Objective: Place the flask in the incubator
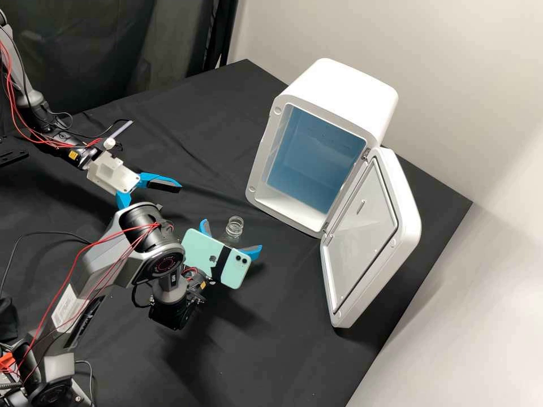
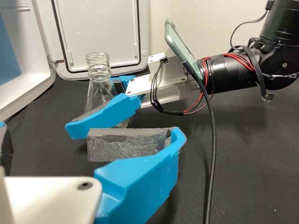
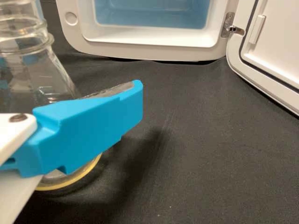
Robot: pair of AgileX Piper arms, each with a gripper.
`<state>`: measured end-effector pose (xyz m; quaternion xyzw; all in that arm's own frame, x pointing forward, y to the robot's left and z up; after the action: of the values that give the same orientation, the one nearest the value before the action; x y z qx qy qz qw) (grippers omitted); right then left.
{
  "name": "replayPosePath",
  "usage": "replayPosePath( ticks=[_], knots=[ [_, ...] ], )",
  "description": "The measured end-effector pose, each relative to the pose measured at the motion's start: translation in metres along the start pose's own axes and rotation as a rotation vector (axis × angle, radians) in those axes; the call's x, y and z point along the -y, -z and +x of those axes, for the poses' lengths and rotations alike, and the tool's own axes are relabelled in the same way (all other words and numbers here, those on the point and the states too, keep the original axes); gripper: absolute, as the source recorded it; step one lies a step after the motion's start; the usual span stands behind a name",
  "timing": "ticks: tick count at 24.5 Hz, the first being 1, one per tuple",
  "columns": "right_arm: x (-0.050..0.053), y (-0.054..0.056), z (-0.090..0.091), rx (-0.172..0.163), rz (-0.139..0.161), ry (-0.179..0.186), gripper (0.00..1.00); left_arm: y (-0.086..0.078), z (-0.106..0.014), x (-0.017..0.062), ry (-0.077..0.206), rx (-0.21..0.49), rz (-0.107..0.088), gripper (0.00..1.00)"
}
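Note:
A clear glass flask [image 1: 233, 227] stands upright on the black bench, in front of the white incubator [image 1: 339, 90]. The incubator's door [image 1: 396, 226] hangs wide open and its blue inside is bare. My right gripper [image 1: 231, 237] is open with one blue finger on each side of the flask; I cannot tell whether the fingers touch the glass. In the right wrist view the flask [image 3: 28, 60] sits close behind one finger [image 3: 93, 121]. My left gripper [image 1: 148, 195] is open and holds nothing, a short way behind the right one. Its wrist view looks at the flask [image 2: 98, 70].
A mint-green phone [image 1: 218, 257] is clamped on the right arm's wrist. Red cables trail along both arms. The open door [image 2: 100, 28] stands on the bench right of the incubator's mouth [image 3: 149, 37]. The bench's edge runs close behind the incubator.

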<state>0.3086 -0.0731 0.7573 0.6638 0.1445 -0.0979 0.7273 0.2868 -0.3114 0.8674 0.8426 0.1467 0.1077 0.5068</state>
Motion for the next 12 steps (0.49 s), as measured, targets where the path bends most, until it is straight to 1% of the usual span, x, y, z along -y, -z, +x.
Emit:
replayPosePath(
  ticks=[5, 6, 12],
  knots=[
    [0.0012, -0.0009, 0.0002, 0.002, 0.0, 0.003, 1.0, 0.0, 0.0, 0.0, 0.0, 0.0, 0.0, 1.0],
    [0.0013, -0.0011, 0.0002, 0.003, 0.001, 0.004, 0.0, 0.0, 0.0, 0.0, 0.0, 0.0, 0.0, 1.0],
    [0.0041, -0.0032, 0.0006, 0.009, 0.007, 0.012, 0.0, 0.0, 0.0, 0.0, 0.0, 0.0, 0.0, 1.0]
  ],
)
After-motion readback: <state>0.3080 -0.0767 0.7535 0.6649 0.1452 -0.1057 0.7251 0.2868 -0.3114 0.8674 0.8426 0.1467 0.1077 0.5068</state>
